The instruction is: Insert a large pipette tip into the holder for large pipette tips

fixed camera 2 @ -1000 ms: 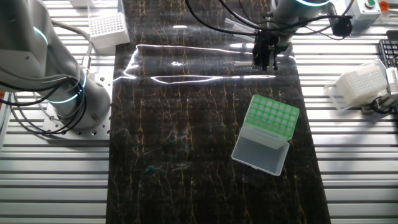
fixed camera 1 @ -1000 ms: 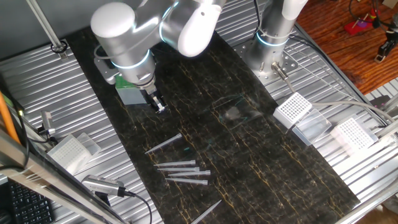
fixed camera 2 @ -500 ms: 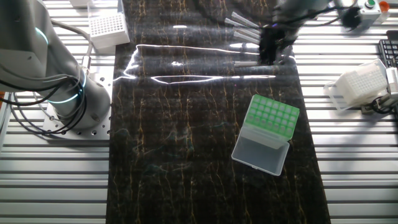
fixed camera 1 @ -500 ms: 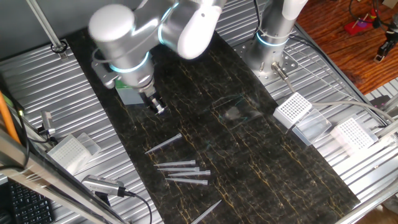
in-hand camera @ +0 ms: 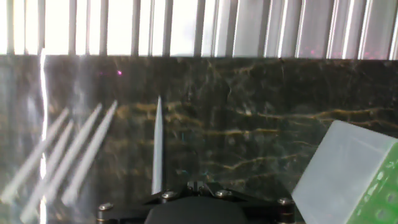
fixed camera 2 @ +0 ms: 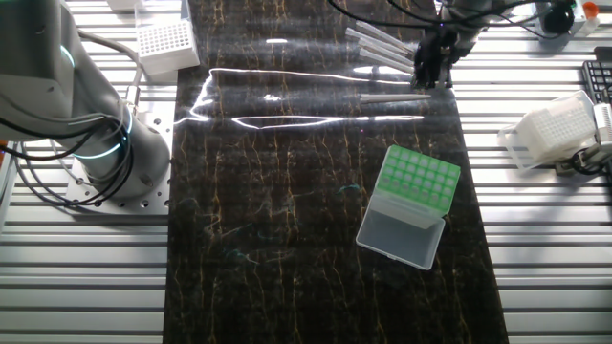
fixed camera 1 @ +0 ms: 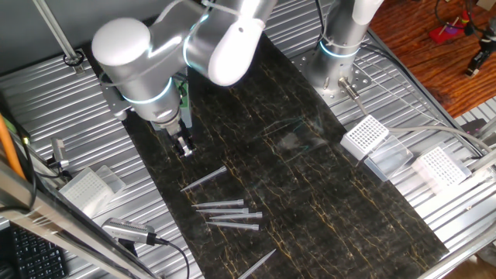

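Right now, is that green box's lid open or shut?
Open. The green box shows its bare grid of holes, and its pale lid lies flipped back flat on the dark mat.

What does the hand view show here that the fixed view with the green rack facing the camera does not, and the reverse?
Both views show the lone pipette tip running straight ahead of the hand. Only the fixed view shows the two white racks. Both show the tips on the dark mat.
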Controlling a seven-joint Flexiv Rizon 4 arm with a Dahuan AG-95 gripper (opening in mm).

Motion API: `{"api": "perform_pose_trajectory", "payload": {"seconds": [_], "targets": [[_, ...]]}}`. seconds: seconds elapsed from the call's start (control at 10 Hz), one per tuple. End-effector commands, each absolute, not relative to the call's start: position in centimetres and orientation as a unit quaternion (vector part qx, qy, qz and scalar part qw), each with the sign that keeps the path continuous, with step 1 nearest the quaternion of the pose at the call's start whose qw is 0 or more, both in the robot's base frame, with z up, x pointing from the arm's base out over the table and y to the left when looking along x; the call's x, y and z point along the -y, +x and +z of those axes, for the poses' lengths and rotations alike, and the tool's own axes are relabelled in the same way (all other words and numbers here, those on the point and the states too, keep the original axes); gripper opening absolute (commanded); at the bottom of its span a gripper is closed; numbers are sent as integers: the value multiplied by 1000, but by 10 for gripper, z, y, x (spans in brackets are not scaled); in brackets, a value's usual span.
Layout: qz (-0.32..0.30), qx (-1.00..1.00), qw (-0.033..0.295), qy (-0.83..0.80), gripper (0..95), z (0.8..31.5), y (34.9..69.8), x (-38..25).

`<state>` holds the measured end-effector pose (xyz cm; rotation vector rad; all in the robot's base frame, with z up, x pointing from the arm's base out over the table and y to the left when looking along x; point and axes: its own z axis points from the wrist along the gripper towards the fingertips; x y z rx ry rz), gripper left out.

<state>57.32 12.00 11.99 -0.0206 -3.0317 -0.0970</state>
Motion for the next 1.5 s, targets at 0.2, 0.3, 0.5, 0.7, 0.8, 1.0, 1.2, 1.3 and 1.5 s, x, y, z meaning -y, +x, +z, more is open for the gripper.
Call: {"api": "perform_pose_trajectory", "payload": {"seconds": [0.2, 0.3, 0.5, 0.7, 0.8, 1.0, 1.2, 1.3, 1.5], "targets": [[-31, 999, 37, -19, 0, 96, 576, -122], [-29, 999, 37, -22, 0, 90, 575, -123], [-25, 999, 29, -24, 0, 75, 570, -123], [-21, 999, 27, -18, 0, 74, 568, -121], [-20, 999, 27, -14, 0, 74, 566, -121], [-14, 1000, 22, -1, 0, 75, 560, -117], [-13, 1000, 23, -1, 0, 74, 557, -116], [-12, 1000, 22, -4, 0, 74, 557, -116], [-11, 1000, 22, -5, 0, 74, 557, -116]]}}
